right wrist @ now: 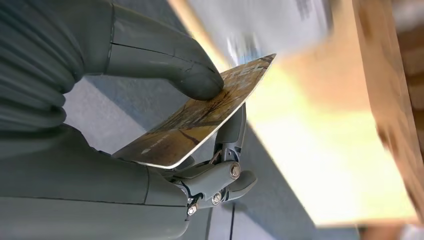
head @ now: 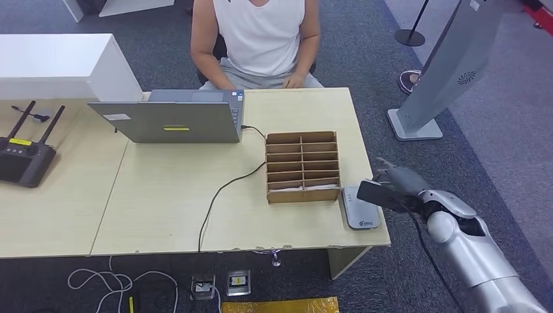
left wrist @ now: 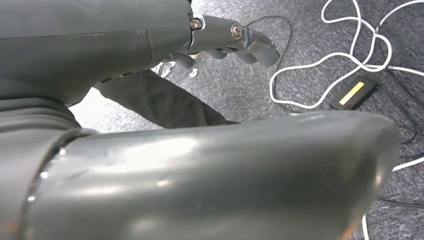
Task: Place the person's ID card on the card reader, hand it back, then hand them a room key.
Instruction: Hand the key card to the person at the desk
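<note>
A thin, flat plastic card (right wrist: 200, 120) with rounded corners and a glossy brown-gold printed face is pinched by the right robot hand (head: 394, 186), between the thick smooth grey thumb (right wrist: 165, 60) on its upper face and the darker jointed fingers (right wrist: 231, 131) below it. In the head view the right hand is seen at the right end of the tabletop (head: 163, 202), held just above the edge and very near the card reader (head: 359, 207), a small flat grey-white device with rounded corners and a blue mark at its near end. Whether the card touches the reader cannot be told. The long axis of the card is seen to run out of the hand toward the tabletop, with its free short end pointing to the reader and its face tilted a little.

The tabletop is of pale, smooth wood laminate. Just left of the reader stands a brown cardboard organiser (head: 302, 167) divided into two columns of narrow slots, with some pale flat cards in its nearest slots. An open grey laptop (head: 171, 120) stands further left, and a thin black cable (head: 222, 189) is laid from it across the tabletop. A person in a white sleeveless shirt (head: 261, 39) is seated behind the tabletop.

The left robot hand (left wrist: 225, 42) is hung over rough grey carpet (left wrist: 310, 65) with white cables (left wrist: 320, 67); its fingers are curled in and nothing is held.
</note>
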You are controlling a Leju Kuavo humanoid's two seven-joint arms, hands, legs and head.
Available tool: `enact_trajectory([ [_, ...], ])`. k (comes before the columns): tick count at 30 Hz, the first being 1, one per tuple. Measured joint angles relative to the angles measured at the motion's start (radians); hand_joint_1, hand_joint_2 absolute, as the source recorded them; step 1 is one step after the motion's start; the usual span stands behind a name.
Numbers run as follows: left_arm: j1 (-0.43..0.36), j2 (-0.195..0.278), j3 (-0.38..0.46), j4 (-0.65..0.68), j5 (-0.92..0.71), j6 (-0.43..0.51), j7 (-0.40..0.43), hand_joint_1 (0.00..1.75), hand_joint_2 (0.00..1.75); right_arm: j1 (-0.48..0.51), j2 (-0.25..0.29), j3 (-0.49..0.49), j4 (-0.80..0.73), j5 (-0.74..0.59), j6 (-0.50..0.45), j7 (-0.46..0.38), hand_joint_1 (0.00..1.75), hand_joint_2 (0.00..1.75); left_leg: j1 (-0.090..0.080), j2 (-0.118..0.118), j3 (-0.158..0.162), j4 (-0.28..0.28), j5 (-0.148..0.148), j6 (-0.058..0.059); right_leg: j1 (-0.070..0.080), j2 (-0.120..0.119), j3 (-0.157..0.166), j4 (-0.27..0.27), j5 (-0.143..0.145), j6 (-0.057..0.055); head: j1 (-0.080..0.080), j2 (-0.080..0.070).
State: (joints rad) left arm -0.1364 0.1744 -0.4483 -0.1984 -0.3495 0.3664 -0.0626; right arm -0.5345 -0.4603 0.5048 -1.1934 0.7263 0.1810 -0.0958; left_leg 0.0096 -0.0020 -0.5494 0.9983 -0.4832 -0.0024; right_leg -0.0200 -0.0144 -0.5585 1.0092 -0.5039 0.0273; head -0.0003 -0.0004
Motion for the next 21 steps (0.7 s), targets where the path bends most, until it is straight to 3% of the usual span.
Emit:
enact_trajectory([
  [13, -0.02, -0.015, -0.015, -0.001, -0.038, -0.001, -0.002, 0.0, 0.0, -0.458, 0.039, -0.061, 0.159, 0.102, -0.233, -0.162, 1.75, 1.75, 0.0, 0.0, -0.001, 0.0, 0.001, 0.0, 0.0, 0.001, -0.001, 0.001, 0.001, 0.0, 0.0, 0.0],
  [21, -0.086, -0.022, -0.04, -0.003, -0.082, -0.045, 0.0, 0.0, 0.0, -0.714, 0.156, -0.021, 0.333, 0.213, -0.231, -0.222, 1.75, 1.75, 0.001, -0.001, -0.002, 0.0, 0.001, -0.001, 0.001, -0.001, -0.002, 0.002, 0.001, 0.0, 0.0, 0.0],
])
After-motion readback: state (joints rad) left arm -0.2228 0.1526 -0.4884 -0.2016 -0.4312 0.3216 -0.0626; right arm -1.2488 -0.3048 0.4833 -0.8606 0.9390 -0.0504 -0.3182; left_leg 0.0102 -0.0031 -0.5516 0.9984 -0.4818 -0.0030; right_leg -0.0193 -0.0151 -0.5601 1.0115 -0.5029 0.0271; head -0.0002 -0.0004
